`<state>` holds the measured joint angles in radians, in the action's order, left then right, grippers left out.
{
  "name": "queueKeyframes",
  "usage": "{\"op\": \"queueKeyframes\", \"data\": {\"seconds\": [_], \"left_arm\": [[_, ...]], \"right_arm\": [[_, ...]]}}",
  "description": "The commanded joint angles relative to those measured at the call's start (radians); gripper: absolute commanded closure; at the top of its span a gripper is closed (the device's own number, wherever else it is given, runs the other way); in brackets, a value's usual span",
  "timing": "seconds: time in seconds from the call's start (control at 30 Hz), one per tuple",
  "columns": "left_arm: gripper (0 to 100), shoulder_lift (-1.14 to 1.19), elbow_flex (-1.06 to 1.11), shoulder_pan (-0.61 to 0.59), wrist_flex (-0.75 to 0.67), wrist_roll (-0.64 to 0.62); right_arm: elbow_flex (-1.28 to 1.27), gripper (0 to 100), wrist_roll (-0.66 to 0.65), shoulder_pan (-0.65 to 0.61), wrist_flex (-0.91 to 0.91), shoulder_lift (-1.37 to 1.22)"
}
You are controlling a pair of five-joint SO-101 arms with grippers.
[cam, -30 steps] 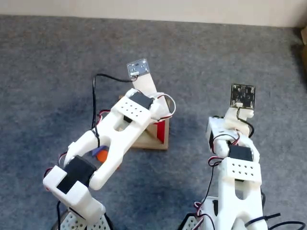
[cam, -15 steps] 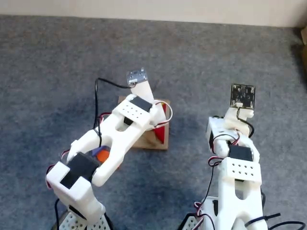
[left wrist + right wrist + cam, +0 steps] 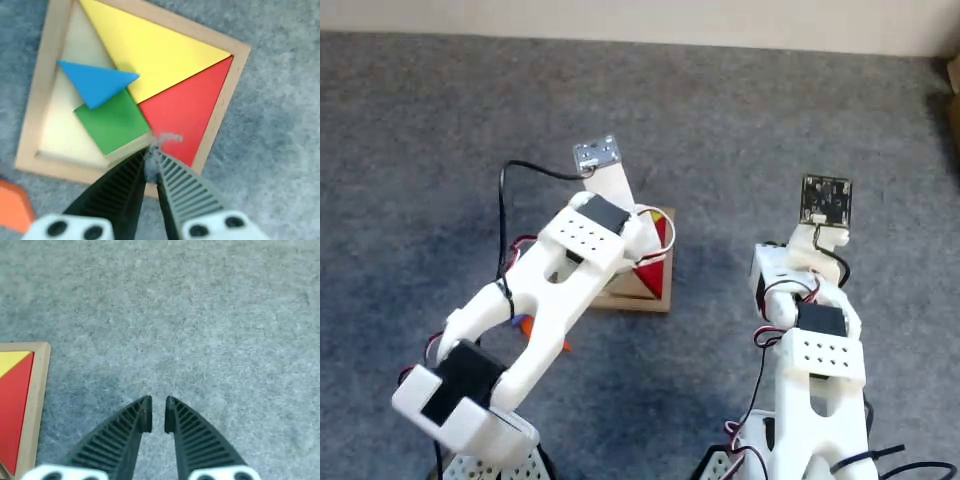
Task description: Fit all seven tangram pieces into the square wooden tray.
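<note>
Over the rim of the square wooden tray [image 3: 223, 100], beside the green square [image 3: 112, 122] and the red triangle [image 3: 187, 120], the left gripper [image 3: 150, 161] is seen clenched, with nothing held; inside the tray the yellow triangle [image 3: 155, 50] is laid against the red one, and the blue triangle [image 3: 95, 82] is set touching the green square; an orange piece [image 3: 12, 207] is left outside on the grey carpet [image 3: 225, 315]; the right gripper [image 3: 153, 420] is held above carpet, apart from the tray, its jaws drawn almost together on nothing.
</note>
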<state>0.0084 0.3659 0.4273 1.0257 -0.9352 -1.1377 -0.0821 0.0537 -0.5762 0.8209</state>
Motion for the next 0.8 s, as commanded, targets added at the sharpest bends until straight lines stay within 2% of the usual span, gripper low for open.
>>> {"op": "queueKeyframes", "data": {"seconds": [0.0, 0.1, 0.23, 0.3, 0.43, 0.57, 0.77], "left_arm": [[99, -0.09, -0.01, -0.062, 0.055, 0.005], [99, -0.107, -0.01, -0.14, 0.063, 0.018], [99, -0.074, -0.008, -0.197, 0.058, 0.204], [99, -0.041, -0.008, -0.214, 0.058, 0.25], [99, 0.061, -0.021, -0.213, 0.054, 0.252], [99, 0.156, -0.01, -0.193, -0.041, 0.253], [99, 0.188, -0.01, -0.139, -0.06, 0.25]], "right_arm": [[0.008, 94.3, 0.012, 0.004, 0.022, 0.039], [0.008, 94.3, 0.012, 0.004, 0.022, 0.039], [0.008, 94.3, 0.012, 0.002, 0.022, 0.039], [0.007, 94.3, 0.012, 0.002, 0.022, 0.039], [0.007, 94.3, 0.012, 0.002, 0.022, 0.039], [0.007, 94.3, 0.012, 0.002, 0.022, 0.039], [0.008, 94.3, 0.012, 0.002, 0.022, 0.038]]}}
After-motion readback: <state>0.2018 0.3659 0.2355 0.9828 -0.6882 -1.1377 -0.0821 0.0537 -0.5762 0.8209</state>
